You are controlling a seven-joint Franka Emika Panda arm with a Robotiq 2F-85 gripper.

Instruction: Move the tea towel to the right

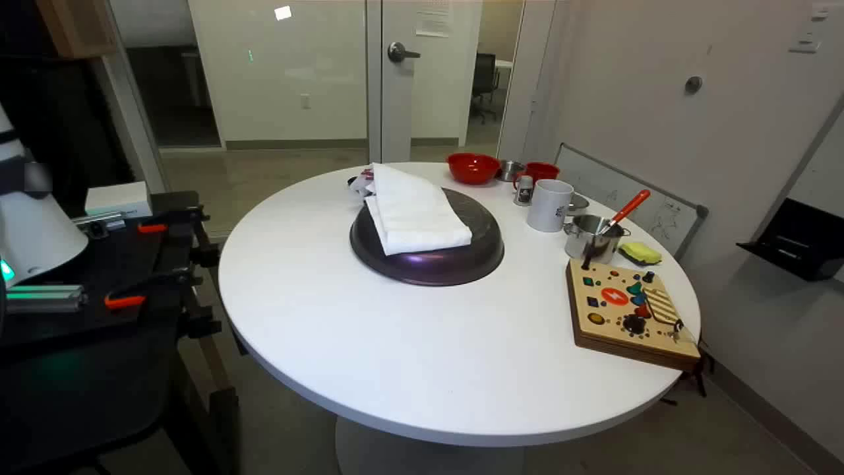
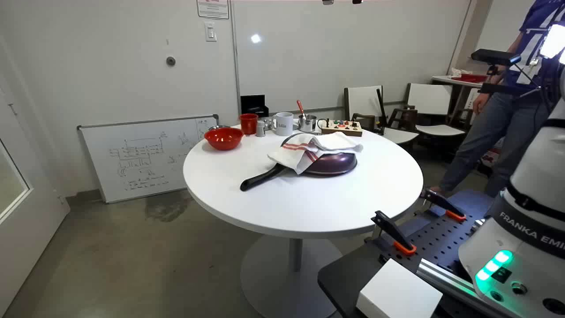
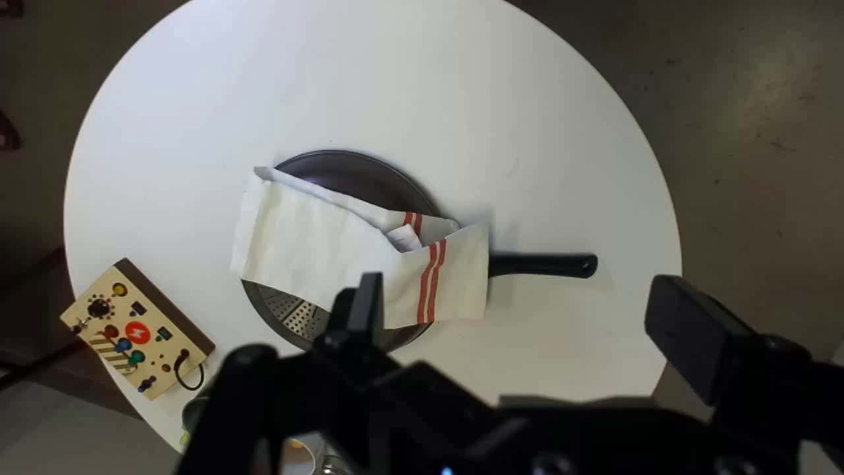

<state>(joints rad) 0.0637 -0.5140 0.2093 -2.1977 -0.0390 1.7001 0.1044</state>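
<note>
LABELS: in an exterior view you read "FRANKA EMI" on arm base (image 2: 525, 256), right edge; mug (image 1: 547, 206) print illegible | TOWEL: tea towel (image 3: 336, 241) lies across frying pan (image 3: 362, 178), centre-left of wrist view | AROUND: wooden switch panel (image 3: 148, 333) lower left | JAWS: apart on your gripper (image 3: 521, 316) | VIEWS: person (image 2: 507, 115), upper right, in an exterior view only

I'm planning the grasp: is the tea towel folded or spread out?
Folded. In the wrist view, the tea towel lies in overlapping layers across the pan, with red stripes showing on two of them.
</note>
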